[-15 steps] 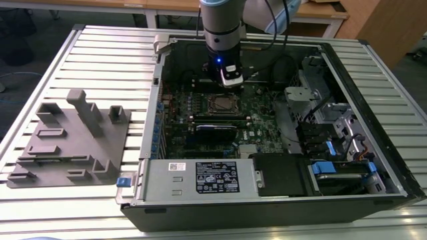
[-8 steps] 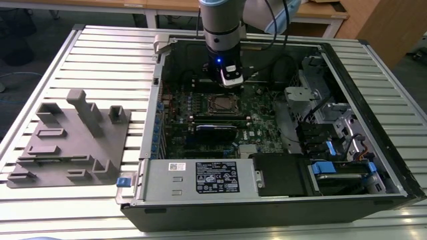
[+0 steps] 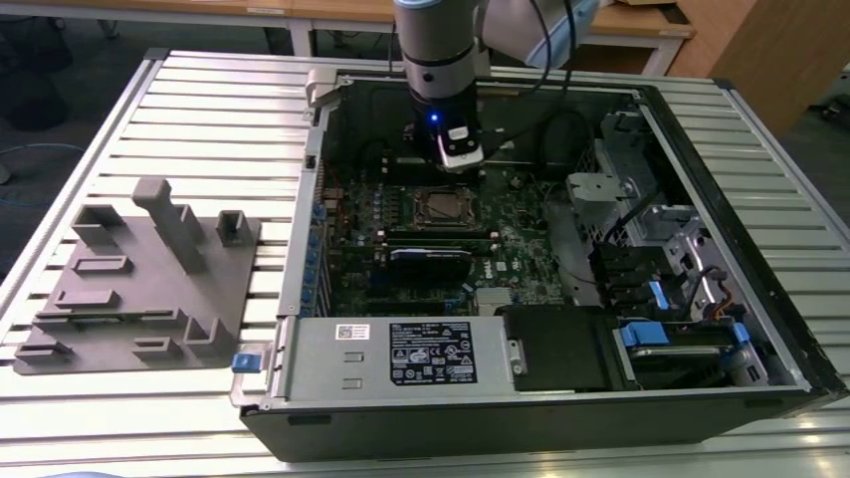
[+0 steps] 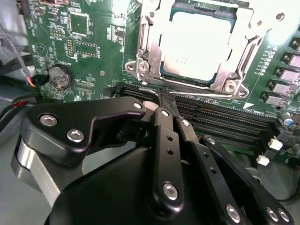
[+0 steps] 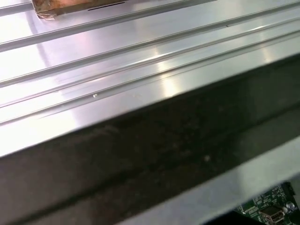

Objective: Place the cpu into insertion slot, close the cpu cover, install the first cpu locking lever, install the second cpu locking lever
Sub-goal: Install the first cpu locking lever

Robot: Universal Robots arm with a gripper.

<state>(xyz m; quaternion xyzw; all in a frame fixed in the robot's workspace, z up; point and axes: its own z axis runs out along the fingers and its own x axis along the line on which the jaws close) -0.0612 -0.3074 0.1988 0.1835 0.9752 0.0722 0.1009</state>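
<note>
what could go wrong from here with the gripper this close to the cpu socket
1. The gripper, fingers together, has its tip right at the memory slots beside the socket. A slightly low or sideways move could scrape the slots or knock their white latches.
2. The cpu cover lies over the cpu. An off-centre push there might scratch the cpu's metal top or bend the thin frame.

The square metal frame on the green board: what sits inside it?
A flat chip with a shiny top fills the window of the frame. The socket beneath is covered by the chip and cannot be seen.
</note>
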